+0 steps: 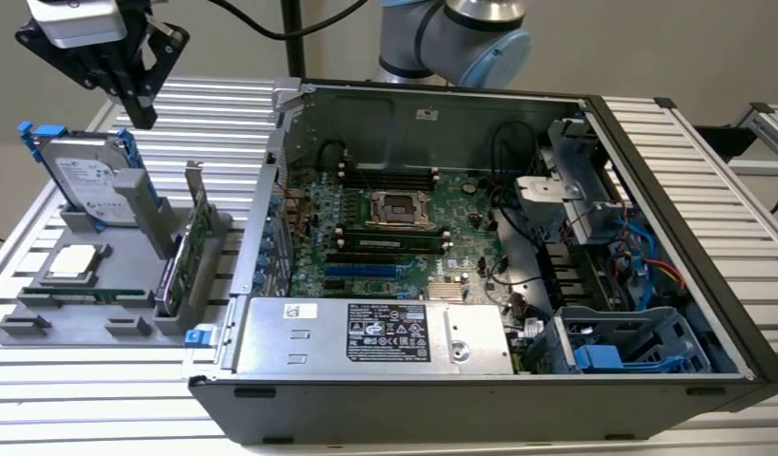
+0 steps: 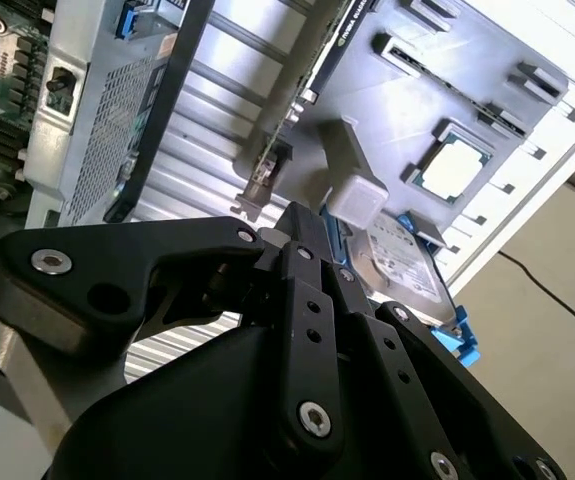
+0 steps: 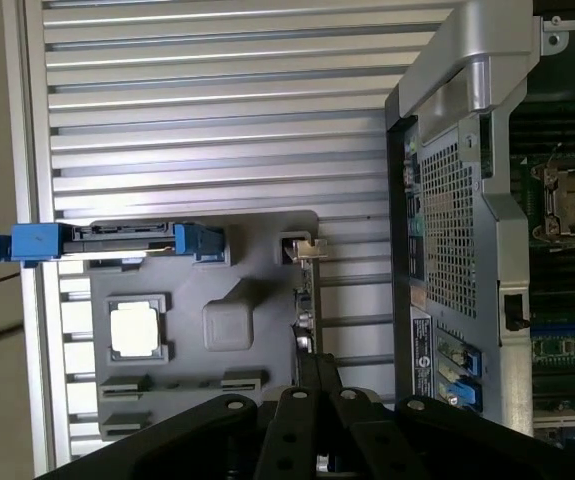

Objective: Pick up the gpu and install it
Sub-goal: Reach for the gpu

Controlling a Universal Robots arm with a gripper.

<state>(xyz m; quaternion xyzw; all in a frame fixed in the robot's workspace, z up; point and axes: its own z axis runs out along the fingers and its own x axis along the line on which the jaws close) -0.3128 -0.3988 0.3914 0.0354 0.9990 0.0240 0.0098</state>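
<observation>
While black gripper (image 1: pixel 144 114) hovers, flat green gpu (image 1: pixel 195 226) stands in grey tray (image 1: pixel 74 318).

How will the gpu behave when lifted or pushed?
The gpu probably stays stiff, since it looks like a flat circuit card. It stands on its thin edge in the grey holder, so a sideways push may tilt it.

The gpu (image 1: pixel 186 255), a flat rectangular card with a green circuit board, a black shroud and a silver metal end bracket, stands upright on its long edge in a slot of the grey plastic holder tray (image 1: pixel 72 315). It sits along the tray's side facing the open computer case (image 1: pixel 490 399). The first wrist view shows it edge-on (image 3: pixel 305 300).
</observation>
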